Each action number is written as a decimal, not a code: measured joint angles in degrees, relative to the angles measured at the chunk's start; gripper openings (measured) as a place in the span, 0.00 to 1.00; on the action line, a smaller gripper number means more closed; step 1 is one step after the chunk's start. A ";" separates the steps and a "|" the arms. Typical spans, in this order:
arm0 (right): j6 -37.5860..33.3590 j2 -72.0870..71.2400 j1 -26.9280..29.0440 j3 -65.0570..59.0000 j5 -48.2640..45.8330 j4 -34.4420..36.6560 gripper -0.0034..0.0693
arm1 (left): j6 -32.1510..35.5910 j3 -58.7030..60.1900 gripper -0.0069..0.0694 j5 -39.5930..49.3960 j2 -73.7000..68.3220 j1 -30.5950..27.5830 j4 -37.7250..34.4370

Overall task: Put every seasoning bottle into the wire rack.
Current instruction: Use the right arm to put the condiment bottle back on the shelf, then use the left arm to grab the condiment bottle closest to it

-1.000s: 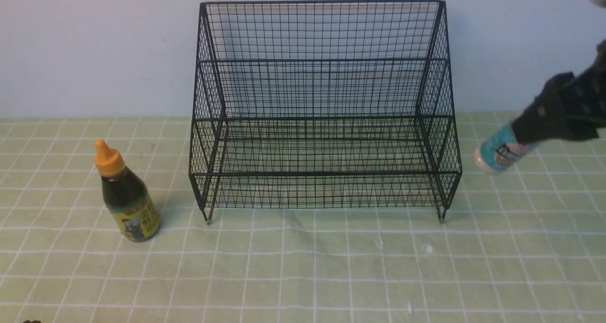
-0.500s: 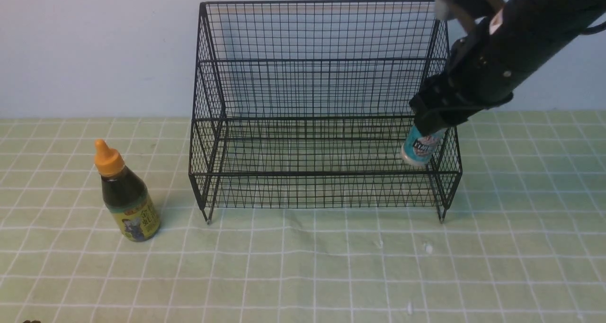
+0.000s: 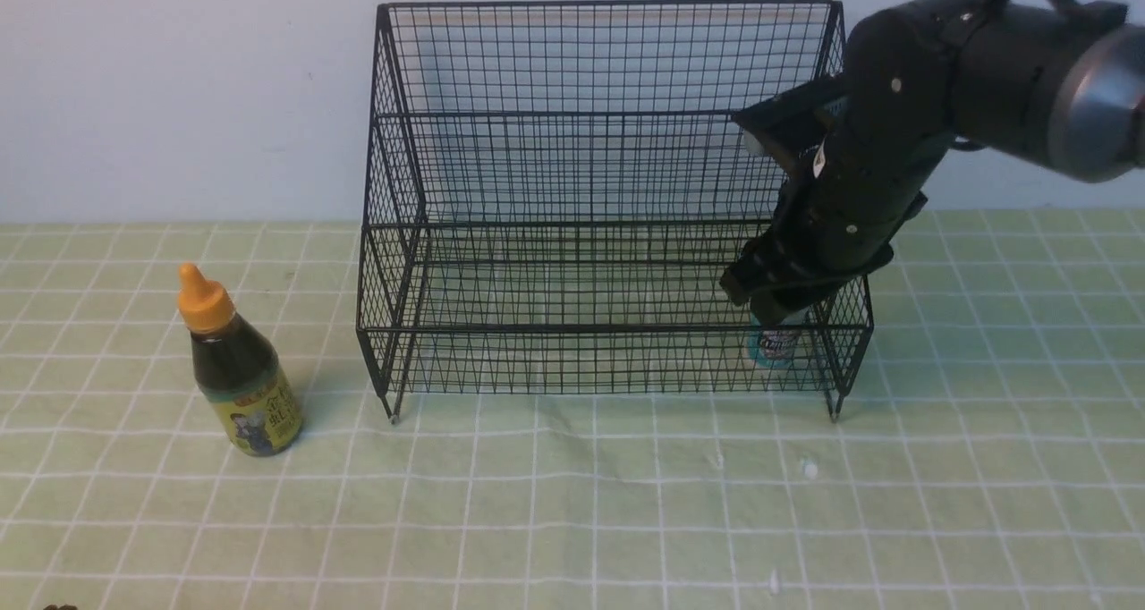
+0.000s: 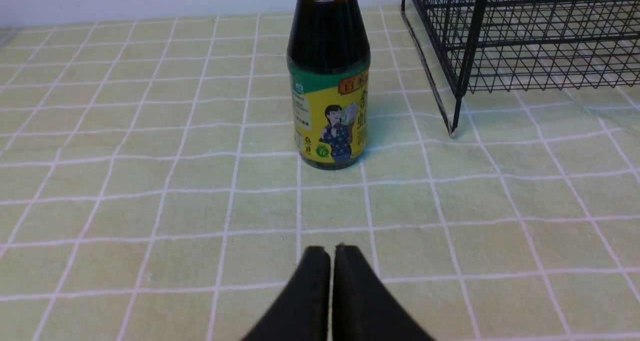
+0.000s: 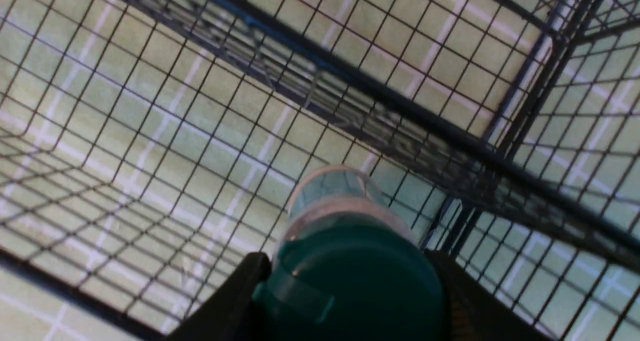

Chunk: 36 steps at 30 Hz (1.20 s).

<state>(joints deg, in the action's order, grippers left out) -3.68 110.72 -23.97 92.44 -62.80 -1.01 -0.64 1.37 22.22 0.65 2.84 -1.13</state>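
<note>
Black right gripper (image 3: 776, 310): squeezing the little shaker (image 3: 773, 346) by its green cap.
Shaker: low in the near shelf of the rack (image 3: 608, 327), right corner, close to the side wires.
Risk: letting go too high may tip it; bumping wires may shove the rack.
Brown bottle (image 3: 240, 368): left of the rack, not in yet.
Left gripper (image 4: 330, 266): closed, empty.

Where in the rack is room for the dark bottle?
The lower tier and upper tier are bare from the left wall to near the right end. Crowded: the lower right end, where the right gripper holds the small shaker.
</note>
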 joint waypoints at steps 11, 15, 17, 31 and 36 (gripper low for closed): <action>4.31 -1.49 0.00 0.97 -4.36 -3.69 0.73 | 0.00 0.00 0.08 0.00 0.00 0.00 0.00; 4.47 -7.85 -0.07 1.43 -7.51 -6.20 0.66 | 0.00 0.00 0.08 0.00 0.00 0.00 0.00; 4.71 -11.09 -0.07 1.43 -7.70 -7.06 0.60 | 0.00 0.00 0.08 0.00 0.00 0.00 0.00; 20.15 -64.66 -0.07 -13.54 0.97 -9.16 0.03 | 0.00 0.00 0.08 0.00 0.00 0.00 0.00; 22.43 -85.74 -0.07 -36.23 17.64 -8.59 0.03 | 0.00 0.00 0.08 0.00 0.00 0.00 0.00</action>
<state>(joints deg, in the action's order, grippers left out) 18.75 24.99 -24.04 56.22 -45.16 -9.59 -0.64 1.37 22.22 0.65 2.84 -1.13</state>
